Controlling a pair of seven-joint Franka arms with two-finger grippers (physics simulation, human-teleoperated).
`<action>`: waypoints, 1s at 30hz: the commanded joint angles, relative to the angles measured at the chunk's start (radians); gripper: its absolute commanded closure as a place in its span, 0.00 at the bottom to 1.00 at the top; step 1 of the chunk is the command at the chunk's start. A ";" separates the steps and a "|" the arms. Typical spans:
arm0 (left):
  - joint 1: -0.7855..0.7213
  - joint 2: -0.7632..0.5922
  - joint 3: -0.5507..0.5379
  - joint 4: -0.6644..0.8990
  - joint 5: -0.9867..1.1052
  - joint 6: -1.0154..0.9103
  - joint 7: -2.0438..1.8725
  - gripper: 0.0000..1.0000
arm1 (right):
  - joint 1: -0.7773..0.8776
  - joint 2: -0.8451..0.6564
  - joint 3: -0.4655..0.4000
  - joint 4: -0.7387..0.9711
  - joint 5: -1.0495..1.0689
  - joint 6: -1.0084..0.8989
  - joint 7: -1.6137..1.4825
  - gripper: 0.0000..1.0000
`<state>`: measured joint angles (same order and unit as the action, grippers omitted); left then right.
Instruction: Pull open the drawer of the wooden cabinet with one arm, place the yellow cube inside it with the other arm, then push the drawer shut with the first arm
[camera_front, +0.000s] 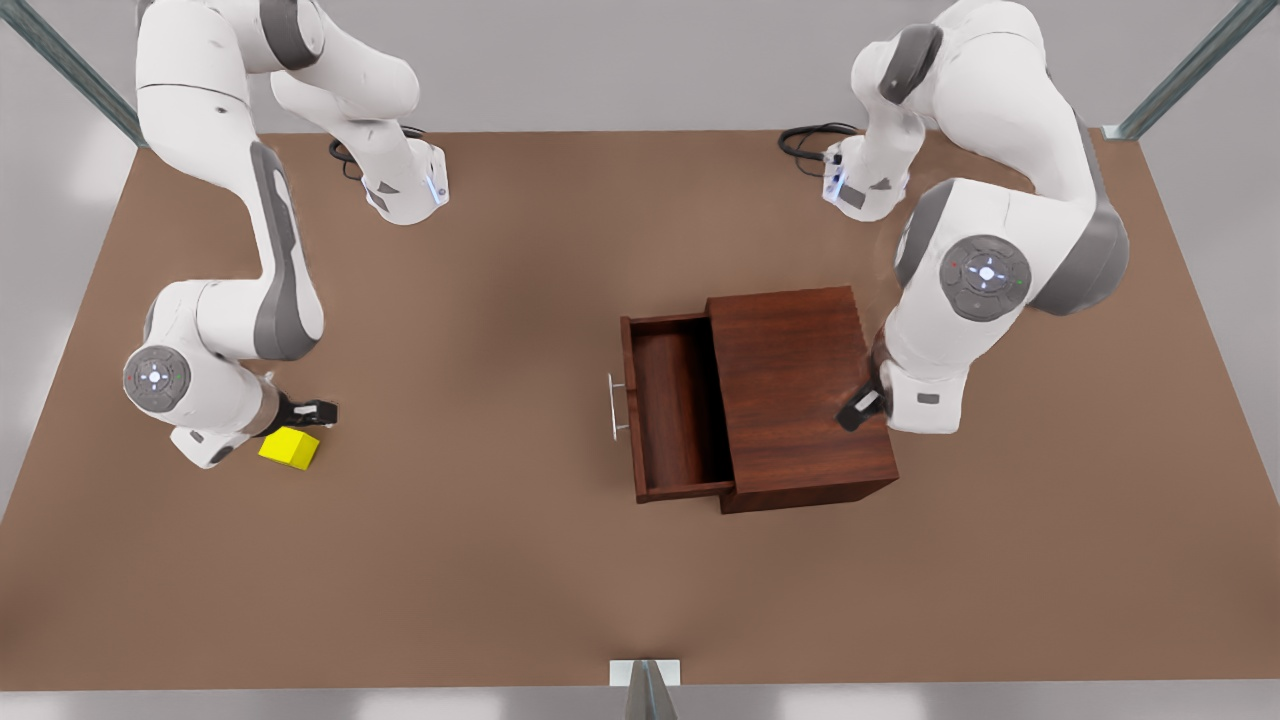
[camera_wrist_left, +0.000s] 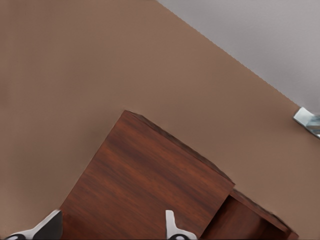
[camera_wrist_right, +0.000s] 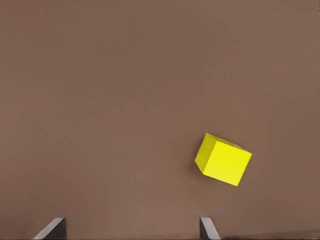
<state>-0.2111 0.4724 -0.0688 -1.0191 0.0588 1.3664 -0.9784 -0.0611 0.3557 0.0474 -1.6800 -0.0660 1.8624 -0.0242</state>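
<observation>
We judge the first step done: the drawer stands pulled out of the cabinet toward the front view's left, its tray empty and its silver handle sticking out at the centre of that frame. The cabinet sits right of centre on the brown table.

The left gripper hangs over the cabinet's top, near its right edge in the front view. In the left wrist view its two fingertips stand well apart at the bottom of the frame with the wood top between them, so its jaws are open and hold nothing. We take this arm to be waiting.

The cube lies on the table at the lower left of the front view, well apart from the cabinet. The right gripper is just above it in that frame, close beside it. In the right wrist view the cube sits right of centre, turned at an angle, and the fingertips at the bottom edge are spread wide with bare table between them: open, grasping nothing.

What remains, as we read it: grasp the cube, carry it into the drawer, release it, then push the drawer shut.
</observation>
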 joint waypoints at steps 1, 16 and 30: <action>0.110 -0.271 0.007 -0.493 -0.160 0.325 1.024 0.00 | -0.062 0.042 -0.003 0.003 0.027 0.044 0.388 0.00; 0.124 -0.298 0.027 -0.532 -0.157 0.313 1.020 0.00 | -0.203 0.218 -0.006 -0.035 0.029 0.359 0.346 0.00; 0.124 -0.298 0.026 -0.533 -0.157 0.313 1.018 0.00 | -0.218 0.210 -0.001 -0.181 0.022 0.535 0.293 0.00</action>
<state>-0.0874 0.1759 -0.0425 -1.5528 -0.0989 1.6786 -0.1510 -0.2786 0.5677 0.0460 -1.8554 -0.0445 2.3364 0.2443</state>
